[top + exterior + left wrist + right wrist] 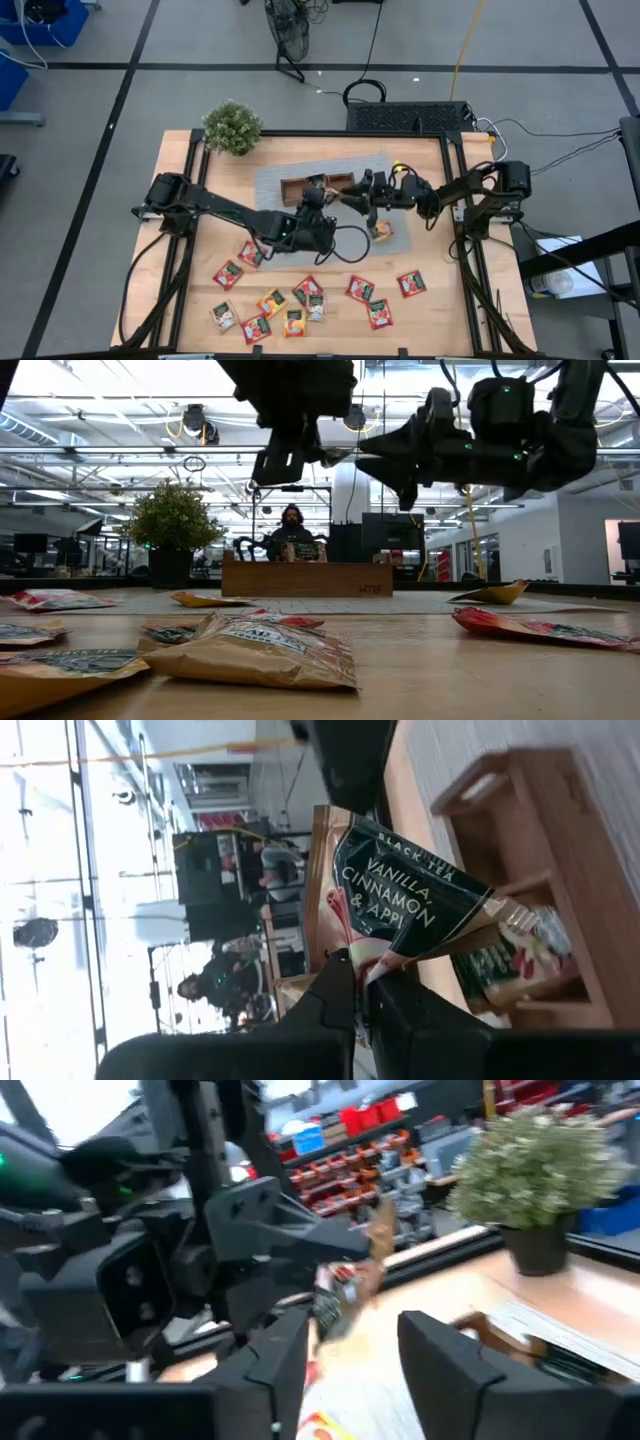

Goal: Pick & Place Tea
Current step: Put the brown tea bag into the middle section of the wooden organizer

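The light is even and bright from above on the tabletop (420, 240) with only soft shadows, strong white glare fills the windows behind in the low and left wrist views, the nearest tea packets (250, 650) are unsharp, and the right wrist view is blurred.

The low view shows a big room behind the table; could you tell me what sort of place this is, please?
Probably an industrial lab or workshop: exposed ceiling trusses, a person seated at a workstation, and parts-bin shelving.

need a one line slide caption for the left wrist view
Left gripper shut on a vanilla cinnamon apple black tea packet, held above the wooden tray.
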Controlling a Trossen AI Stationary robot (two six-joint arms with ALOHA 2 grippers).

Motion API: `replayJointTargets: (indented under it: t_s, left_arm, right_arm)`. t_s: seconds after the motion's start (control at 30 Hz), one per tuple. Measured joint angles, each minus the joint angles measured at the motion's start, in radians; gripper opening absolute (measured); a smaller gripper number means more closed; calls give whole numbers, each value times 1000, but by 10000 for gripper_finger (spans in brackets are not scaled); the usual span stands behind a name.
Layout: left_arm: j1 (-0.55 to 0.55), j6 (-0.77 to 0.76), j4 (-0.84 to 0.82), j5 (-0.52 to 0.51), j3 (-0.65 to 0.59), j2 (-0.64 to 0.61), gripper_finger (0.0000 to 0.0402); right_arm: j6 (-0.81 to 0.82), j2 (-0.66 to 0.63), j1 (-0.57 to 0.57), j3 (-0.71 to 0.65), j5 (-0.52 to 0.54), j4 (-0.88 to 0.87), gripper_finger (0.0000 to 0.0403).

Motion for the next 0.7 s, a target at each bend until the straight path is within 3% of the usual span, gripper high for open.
replayJointTargets:
  t_s: [0.17, 0.37, 0.5, 0.63, 0.7]
  left_arm:
    - [8, 91, 99, 31, 0, 0, 15]
    - [8, 110, 138, 34, 0, 0, 10]
    - [9, 91, 137, 59, 0, 0, 13]
    - [9, 58, 134, 62, 0, 0, 32]
    - [8, 33, 134, 69, 0, 0, 38]
  right_arm:
    - [4, 0, -7, 26, -34, -13, 169]
    - [-16, 1, -12, 33, -17, -31, 158]
    - [-20, 1, -11, 33, 18, -23, 113]
    - [-75, 1, -11, 33, 19, -17, 22]
    - [-97, 1, -4, 33, 26, -15, 9]
